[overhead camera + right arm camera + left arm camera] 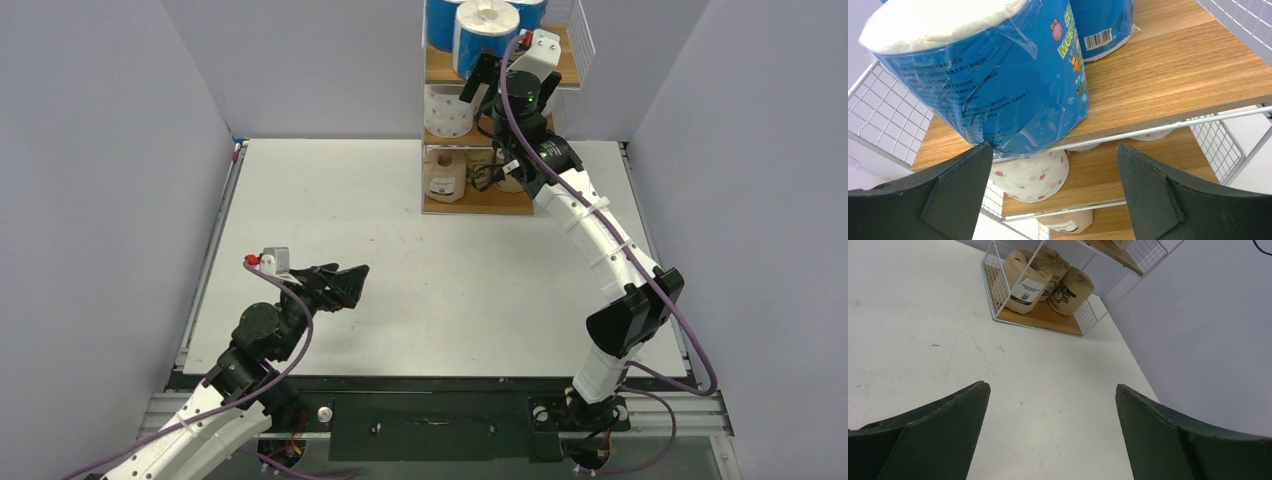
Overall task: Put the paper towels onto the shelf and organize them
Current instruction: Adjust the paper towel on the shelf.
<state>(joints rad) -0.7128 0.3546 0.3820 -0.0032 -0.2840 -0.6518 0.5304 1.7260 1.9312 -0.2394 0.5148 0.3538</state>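
Note:
The shelf [478, 204] stands at the table's far edge. Blue paper towels [487, 35] stand on its top board, a white pink-dotted roll [447, 110] sits on the middle board, and a brown kraft roll [445, 178] on the bottom. My right gripper [492, 84] hangs open at the front of the top tier. In the right wrist view its jaws [1054, 150] stand wide just below a blue roll [993, 75], holding nothing; the dotted roll [1030, 175] shows beneath. My left gripper [348, 284] is open and empty [1053, 390] over the table, facing the kraft rolls [1030, 282].
The shelf's white wire mesh side [883, 115] and front rail [1158, 127] lie close to the right fingers. A second blue roll [1103, 20] stands behind the first. Grey walls enclose the white table [330, 210] on three sides.

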